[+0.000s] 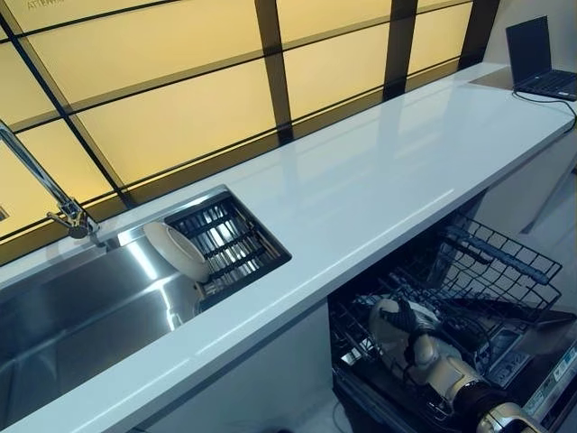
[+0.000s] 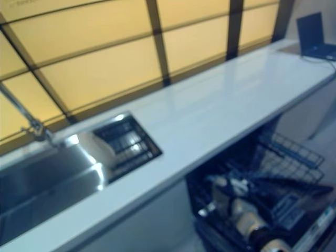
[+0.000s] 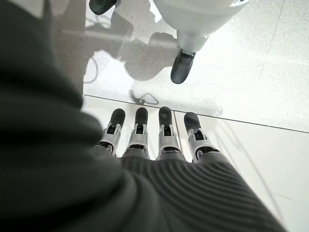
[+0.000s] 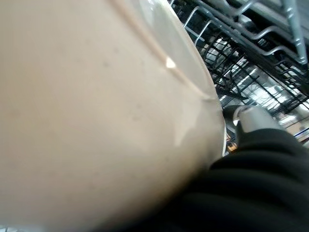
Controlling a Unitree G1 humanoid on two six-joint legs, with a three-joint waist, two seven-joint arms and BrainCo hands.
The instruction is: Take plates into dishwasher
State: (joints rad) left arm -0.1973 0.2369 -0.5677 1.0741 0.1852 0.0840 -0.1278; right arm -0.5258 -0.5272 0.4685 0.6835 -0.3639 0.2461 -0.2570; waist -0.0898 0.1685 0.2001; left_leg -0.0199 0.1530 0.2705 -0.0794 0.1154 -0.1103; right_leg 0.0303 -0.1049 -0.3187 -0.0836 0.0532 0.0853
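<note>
A cream plate [image 1: 386, 327] is in my right hand [image 1: 416, 336], low in the pulled-out dishwasher rack [image 1: 491, 271] under the counter. The hand's dark-tipped fingers curl over the plate's rim. In the right wrist view the plate [image 4: 96, 111] fills most of the picture, with the rack wires [image 4: 251, 53] just past it. A second white plate [image 1: 177, 251] leans on edge against the dark drain rack [image 1: 236, 236] at the sink's right end. My left hand [image 3: 154, 140] hangs over the floor, fingers straight and empty.
A steel sink [image 1: 81, 311] with a faucet [image 1: 43, 191] is at the left. The long white counter [image 1: 379, 180] runs to the right, with a laptop [image 1: 541, 59] at its far end. Backlit panels form the wall behind.
</note>
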